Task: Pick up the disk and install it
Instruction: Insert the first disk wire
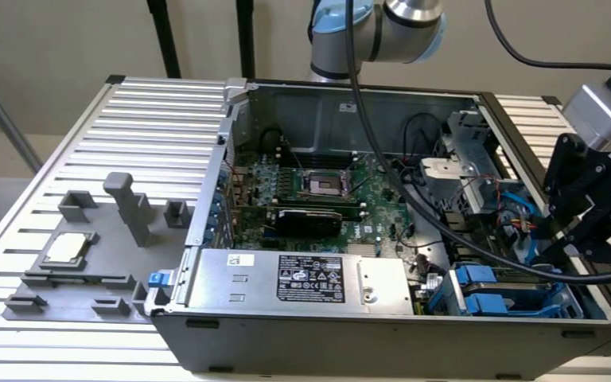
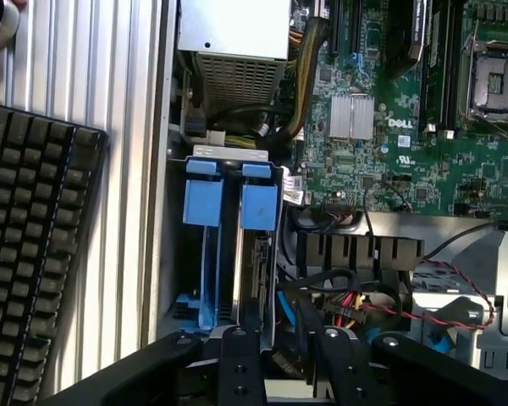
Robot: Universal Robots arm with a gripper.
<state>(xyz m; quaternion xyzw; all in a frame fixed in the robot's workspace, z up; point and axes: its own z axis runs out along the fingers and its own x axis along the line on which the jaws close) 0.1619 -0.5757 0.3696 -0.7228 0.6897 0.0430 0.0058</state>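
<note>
Disk [image 2: 258,262] is standing on edge in the blue drive cage [image 1: 560,301], in the case corner at the exterior view's lower right, next to the power supply [image 1: 305,278]. One blue rail tab of the disk faces the wrist camera, and a second blue tab [image 2: 201,199] sits just beside it in the neighbouring slot. Pincer [image 2: 284,365] is partly closed, most likely pinching something; only cables and connectors show in the gap. One finger [image 2: 239,359] overlaps the near end of the disk, can't tell if it's touching. The other finger is off to the side over the cable bundle, so the disk is in line with one finger, not centred in the gap. Arm [image 1: 391,32] comes in from behind the open PC case [image 1: 220,159]. Its black wrist assembly hangs over the case's edge at the exterior view's right, angled down toward the cage. Motherboard [image 2: 406,127] is exposed. Keyboard [image 2: 25,254] lies on the ribbed desk [image 1: 157,103] outside the case wall.
</note>
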